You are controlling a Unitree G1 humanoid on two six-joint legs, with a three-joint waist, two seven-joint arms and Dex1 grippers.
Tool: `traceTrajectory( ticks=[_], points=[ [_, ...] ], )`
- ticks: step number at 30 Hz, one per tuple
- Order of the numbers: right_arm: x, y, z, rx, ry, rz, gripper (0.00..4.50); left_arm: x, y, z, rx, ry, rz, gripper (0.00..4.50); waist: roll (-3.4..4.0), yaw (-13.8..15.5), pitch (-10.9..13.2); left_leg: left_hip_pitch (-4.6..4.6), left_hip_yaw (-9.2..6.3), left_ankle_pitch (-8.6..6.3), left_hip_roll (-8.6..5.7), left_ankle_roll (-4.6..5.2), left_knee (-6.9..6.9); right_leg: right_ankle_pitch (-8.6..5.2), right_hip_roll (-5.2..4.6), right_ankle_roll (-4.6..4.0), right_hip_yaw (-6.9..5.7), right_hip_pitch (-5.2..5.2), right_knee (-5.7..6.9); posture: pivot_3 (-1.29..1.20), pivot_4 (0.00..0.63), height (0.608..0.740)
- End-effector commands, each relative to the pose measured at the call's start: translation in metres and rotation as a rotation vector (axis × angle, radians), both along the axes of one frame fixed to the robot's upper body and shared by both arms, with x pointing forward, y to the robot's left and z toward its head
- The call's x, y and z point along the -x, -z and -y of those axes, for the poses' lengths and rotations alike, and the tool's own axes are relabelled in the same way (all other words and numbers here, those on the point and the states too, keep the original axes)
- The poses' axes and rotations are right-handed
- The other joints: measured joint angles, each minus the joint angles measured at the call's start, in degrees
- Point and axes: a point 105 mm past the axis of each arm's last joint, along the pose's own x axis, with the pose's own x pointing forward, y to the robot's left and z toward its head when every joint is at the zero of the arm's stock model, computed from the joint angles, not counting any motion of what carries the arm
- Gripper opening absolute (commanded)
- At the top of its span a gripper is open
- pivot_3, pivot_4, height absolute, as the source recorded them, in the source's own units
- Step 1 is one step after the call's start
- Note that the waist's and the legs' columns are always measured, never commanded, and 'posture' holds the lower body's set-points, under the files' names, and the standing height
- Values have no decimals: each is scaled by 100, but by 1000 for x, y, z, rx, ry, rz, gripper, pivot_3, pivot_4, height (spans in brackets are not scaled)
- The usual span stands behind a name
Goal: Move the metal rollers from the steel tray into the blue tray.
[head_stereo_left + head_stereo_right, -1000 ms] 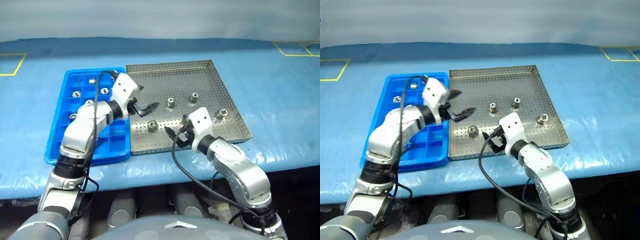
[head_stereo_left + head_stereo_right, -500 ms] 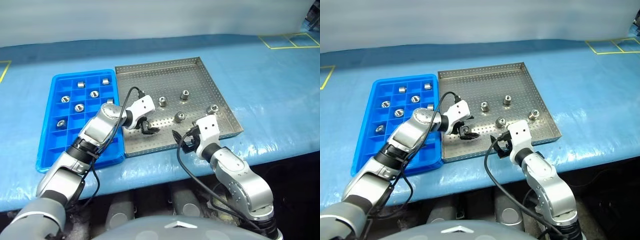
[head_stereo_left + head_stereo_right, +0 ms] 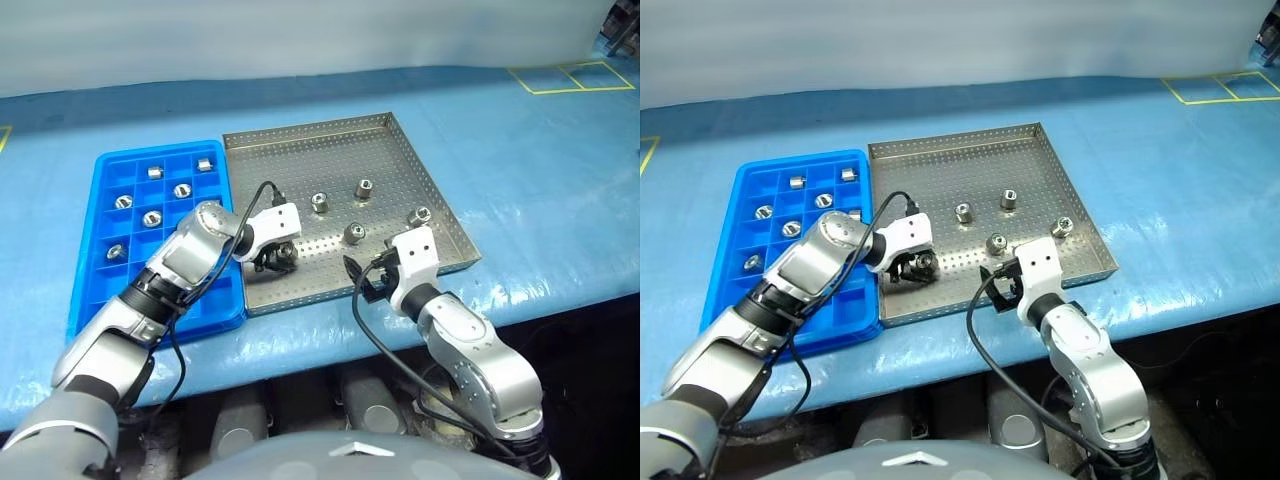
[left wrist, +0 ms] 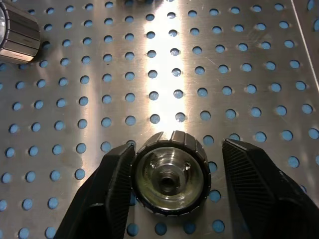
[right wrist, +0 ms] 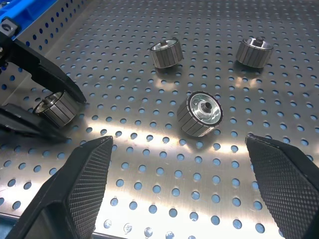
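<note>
The steel tray (image 3: 300, 160) lies on the blue table, and several metal rollers stand in it, such as one roller (image 3: 319, 202) and another roller (image 3: 353, 233). The blue tray (image 3: 85, 300) sits against its left side with several rollers (image 3: 152, 218) in its compartments. My left gripper (image 3: 278, 258) is low in the steel tray's near-left part, open around one roller (image 4: 169, 179). One finger (image 4: 117, 179) touches that roller and the other stands a small gap off. My right gripper (image 5: 178, 141) hangs open and empty over the tray's near edge.
The tabletop is covered in blue sheeting, with yellow tape marks (image 3: 565, 75) at the far right. Its front edge runs just below both trays. Black cables loop along both forearms.
My left gripper has come off the blue tray's edge and dropped to the steel tray floor. Its fingers have drawn in around a roller. The right arm moved a little sideways. The camera view has shifted.
</note>
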Motion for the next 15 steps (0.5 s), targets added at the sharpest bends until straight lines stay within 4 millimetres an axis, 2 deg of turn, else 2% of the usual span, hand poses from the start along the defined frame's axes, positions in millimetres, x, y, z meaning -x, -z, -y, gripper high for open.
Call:
traceTrajectory(
  ticks=[1, 5, 7, 11, 15],
  points=[
    [-2, -13, -5, -14, -20, 58, 4500, -8, -17, -1, 52, -43, 64, 1699, 0, 2, 0, -1, 0, 0, 0, 0, 0, 0, 0, 1, 0, -1, 0, -204, 150, 740],
    [-4, -16, -10, -14, -48, 67, 4500, -16, -47, -4, 203, -143, 158, 1703, 0, 23, 0, -1, 0, 0, 1, 0, -2, 1, 0, 2, 0, -2, 1, -181, 150, 740],
    [-5, -18, -16, -21, -79, 75, 4500, -21, -63, -13, 302, -236, 218, 1703, 0, 55, 1, -2, 0, 0, 1, 0, -1, 3, -1, 4, 1, -3, 1, -175, 150, 740],
    [-11, -27, -42, -48, -184, 106, 4500, -23, -92, -52, 416, -489, 414, 1703, 2, 88, 1, 2, -2, 0, 3, 0, -3, 16, 1, 26, 0, -1, 3, -121, 150, 740],
    [-14, -38, -84, -69, -369, 144, 4500, 0, -106, -100, 472, -749, 606, 1703, 1, 161, 1, 7, 1, 0, 4, -1, -12, 18, -1, 25, 1, -2, 2, -21, 150, 740]
  ],
)
